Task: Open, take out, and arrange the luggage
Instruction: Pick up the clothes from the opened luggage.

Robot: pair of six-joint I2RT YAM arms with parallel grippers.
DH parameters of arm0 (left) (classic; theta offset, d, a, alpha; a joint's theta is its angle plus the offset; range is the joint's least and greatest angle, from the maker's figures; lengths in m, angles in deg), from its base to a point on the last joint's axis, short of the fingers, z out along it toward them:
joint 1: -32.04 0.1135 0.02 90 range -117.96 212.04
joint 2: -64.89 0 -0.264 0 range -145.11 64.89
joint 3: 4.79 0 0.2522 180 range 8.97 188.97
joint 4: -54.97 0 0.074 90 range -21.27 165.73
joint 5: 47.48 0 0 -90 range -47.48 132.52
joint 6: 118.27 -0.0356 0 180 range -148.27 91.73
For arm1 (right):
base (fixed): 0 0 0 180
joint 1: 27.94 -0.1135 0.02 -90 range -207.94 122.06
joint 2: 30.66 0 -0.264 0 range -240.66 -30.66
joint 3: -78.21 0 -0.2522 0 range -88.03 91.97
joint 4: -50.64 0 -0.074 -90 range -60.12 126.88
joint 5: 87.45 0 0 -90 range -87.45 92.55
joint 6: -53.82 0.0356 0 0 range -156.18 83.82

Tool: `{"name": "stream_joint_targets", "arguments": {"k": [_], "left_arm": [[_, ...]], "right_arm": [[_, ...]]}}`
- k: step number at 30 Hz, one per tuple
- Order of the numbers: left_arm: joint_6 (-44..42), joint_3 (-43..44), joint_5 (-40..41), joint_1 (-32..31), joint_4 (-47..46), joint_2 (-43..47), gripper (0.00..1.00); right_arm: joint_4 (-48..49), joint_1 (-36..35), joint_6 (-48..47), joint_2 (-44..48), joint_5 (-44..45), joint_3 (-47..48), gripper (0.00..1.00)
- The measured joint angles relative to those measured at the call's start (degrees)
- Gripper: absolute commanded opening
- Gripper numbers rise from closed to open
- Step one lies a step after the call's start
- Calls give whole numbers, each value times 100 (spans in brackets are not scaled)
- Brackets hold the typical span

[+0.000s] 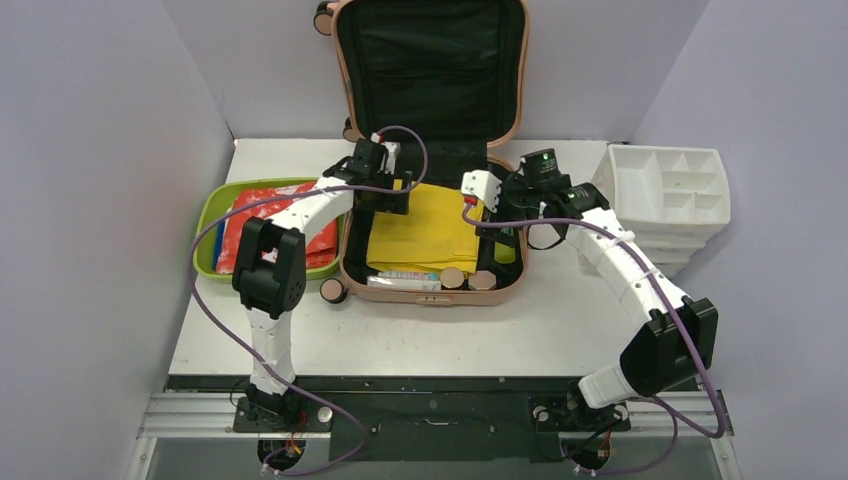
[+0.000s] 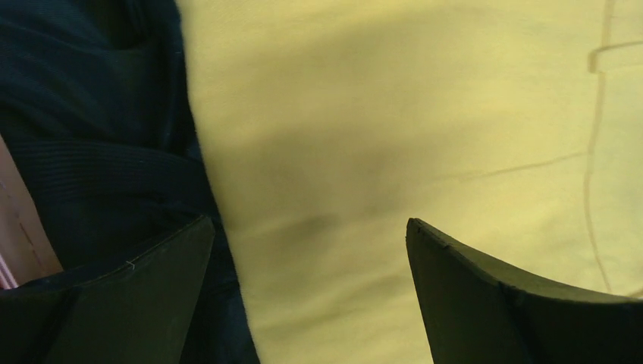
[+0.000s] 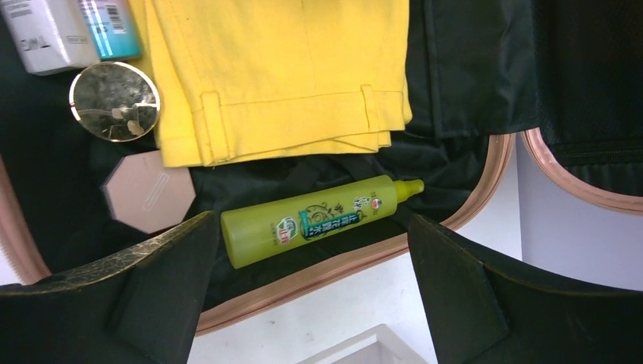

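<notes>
Large salmon-pink hard-shell suitcase (image 1: 343, 255), rounded-square, is lying open at the far middle of the white table (image 1: 560, 320). The lower shell is resting flat and sitting packed. The lid is standing upright behind it, hinged along the far edge, showing black fabric lining (image 1: 430, 70) across its whole inside. Black-and-pink caster wheels (image 1: 333, 291) are sticking out on the left side, one by the near-left corner of the lower shell, another at the lid's top-left corner.
</notes>
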Motion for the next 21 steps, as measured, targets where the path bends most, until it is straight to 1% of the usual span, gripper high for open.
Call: {"name": "stream_joint_targets", "arguments": {"k": [5,10,15,18,20,21], "left_arm": [[125,52,699,-129,-20,-249,96],[195,168,1182,-319,118,-577,96],[374,319,1207,-345,310,-682,96],[498,348,1117,-339,372,-710,99],[599,348,970,-321,413,-710,87],[632,345,885,-317,417,-710,84]], "right_arm": [[-48,85,-15,354,-177,-275,90],[-59,157,-15,448,-299,-365,90],[-61,162,-35,472,-321,-575,90],[-66,162,-59,533,-323,-656,90],[-61,170,-83,581,-341,-658,89],[-59,184,-90,608,-372,-658,89]]}}
